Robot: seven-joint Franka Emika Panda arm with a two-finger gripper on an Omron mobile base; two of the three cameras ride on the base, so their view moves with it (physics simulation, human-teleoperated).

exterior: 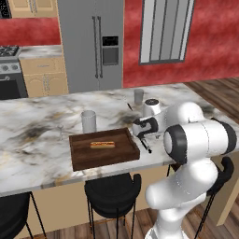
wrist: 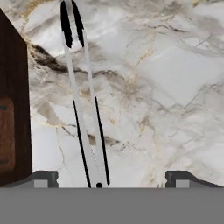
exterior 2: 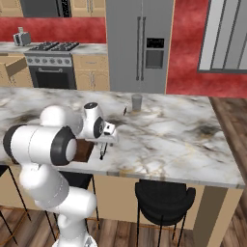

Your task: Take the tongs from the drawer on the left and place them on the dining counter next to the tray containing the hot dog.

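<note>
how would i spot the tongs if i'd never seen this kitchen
Find the long marble dining counter, then the dark wooden tray with the hot dog. The tongs lie on the marble beside the tray: slim, silver-grey, black-tipped, unlike the two upright cups.

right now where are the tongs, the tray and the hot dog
tongs (wrist: 83, 118): hand view, on the silver arms mid-length
tray (exterior: 122, 155): left base view, on its bare floor near the front right corner
hot dog (exterior: 102, 144): left base view, on the sausage's middle
</note>
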